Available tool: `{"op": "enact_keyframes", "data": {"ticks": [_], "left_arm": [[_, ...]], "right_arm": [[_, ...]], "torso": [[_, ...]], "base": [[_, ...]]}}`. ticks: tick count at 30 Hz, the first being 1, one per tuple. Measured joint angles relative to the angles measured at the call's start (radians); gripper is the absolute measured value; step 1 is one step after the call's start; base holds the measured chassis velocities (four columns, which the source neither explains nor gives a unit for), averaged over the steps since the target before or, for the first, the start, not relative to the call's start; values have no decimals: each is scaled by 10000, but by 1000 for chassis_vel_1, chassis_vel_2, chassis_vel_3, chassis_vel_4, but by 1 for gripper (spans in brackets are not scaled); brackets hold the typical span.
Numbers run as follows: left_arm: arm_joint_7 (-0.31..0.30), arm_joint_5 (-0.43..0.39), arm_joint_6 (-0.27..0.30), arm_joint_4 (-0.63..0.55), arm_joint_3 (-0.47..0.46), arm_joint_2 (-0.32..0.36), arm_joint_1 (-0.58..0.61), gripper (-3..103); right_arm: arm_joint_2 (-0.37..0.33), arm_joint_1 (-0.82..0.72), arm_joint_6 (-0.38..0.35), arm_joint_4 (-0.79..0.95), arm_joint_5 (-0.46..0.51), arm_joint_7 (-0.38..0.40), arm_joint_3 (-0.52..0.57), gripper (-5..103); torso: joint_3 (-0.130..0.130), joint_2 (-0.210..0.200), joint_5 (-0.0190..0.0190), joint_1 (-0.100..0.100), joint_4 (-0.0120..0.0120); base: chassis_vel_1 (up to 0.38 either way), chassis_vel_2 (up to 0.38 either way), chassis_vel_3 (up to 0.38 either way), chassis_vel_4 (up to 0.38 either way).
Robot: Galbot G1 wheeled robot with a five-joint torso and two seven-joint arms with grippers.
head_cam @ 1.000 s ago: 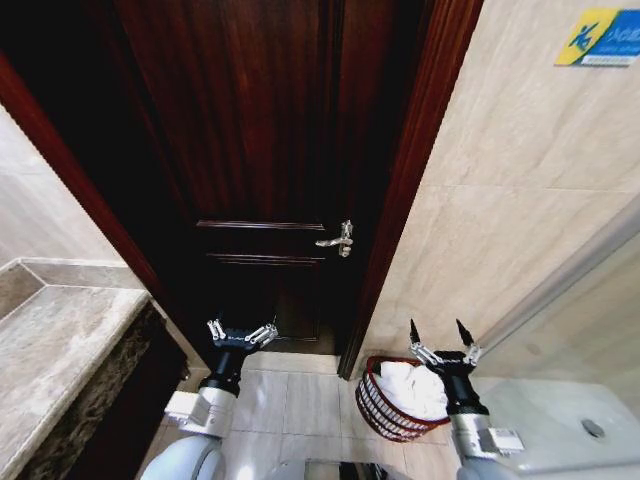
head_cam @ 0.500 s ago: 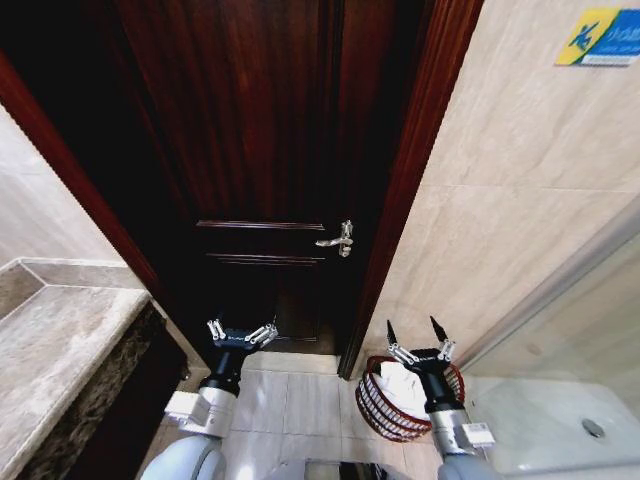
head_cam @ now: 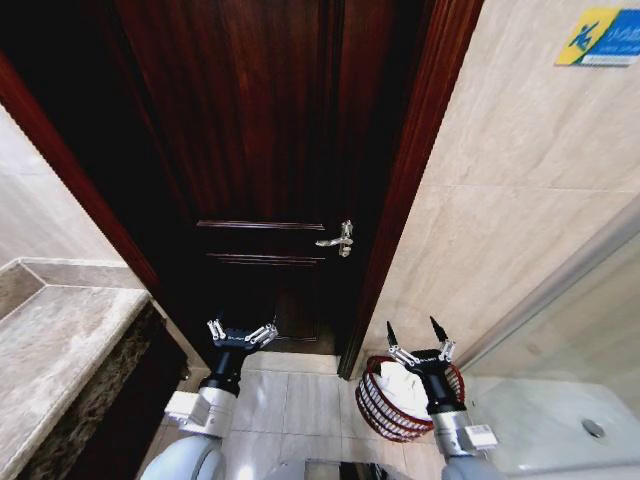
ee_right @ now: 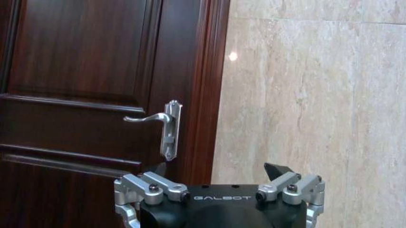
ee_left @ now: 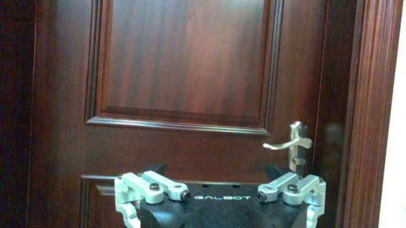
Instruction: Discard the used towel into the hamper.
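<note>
The hamper (head_cam: 384, 414), a small round reddish-brown wire basket, stands on the floor by the door frame in the head view. A white towel (head_cam: 401, 383) lies bunched inside it. My right gripper (head_cam: 411, 334) hovers just above the hamper, open, with nothing between its fingers. In the right wrist view this gripper (ee_right: 217, 171) is spread wide and faces the door frame and the wall. My left gripper (head_cam: 241, 334) is held out low in front of the door, open and empty; in the left wrist view the left gripper (ee_left: 216, 171) faces the door panel.
A dark wooden door with a silver lever handle (head_cam: 338, 240) stands shut ahead. A marble counter (head_cam: 60, 340) runs along the left. Beige tiled wall (head_cam: 520, 200) and a white fixture (head_cam: 560, 425) are on the right. Tiled floor (head_cam: 300, 400) lies between the arms.
A second ago my right gripper was farther right; it has moved left over the hamper and then held still. The left arm has not moved.
</note>
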Motion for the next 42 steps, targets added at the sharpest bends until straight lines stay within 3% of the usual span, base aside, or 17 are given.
{"op": "enact_keyframes", "data": {"ticks": [7,25,42], "left_arm": [[0,0,0,1,0,0,0,100],[0,0,0,0,0,0,0,100],[0,0,0,0,0,0,0,100]], "right_arm": [[0,1,2,-7,6,-4,4,100],[2,4,7,-15,17,-5,11,100],[3,4,6,-16,18,-3,11,100]], "torso": [[5,8,0,5,0],[365,679,0,311,0],[545,1024,0,474,0]], "base": [[0,0,0,0],[0,0,0,0],[0,0,0,0]]}}
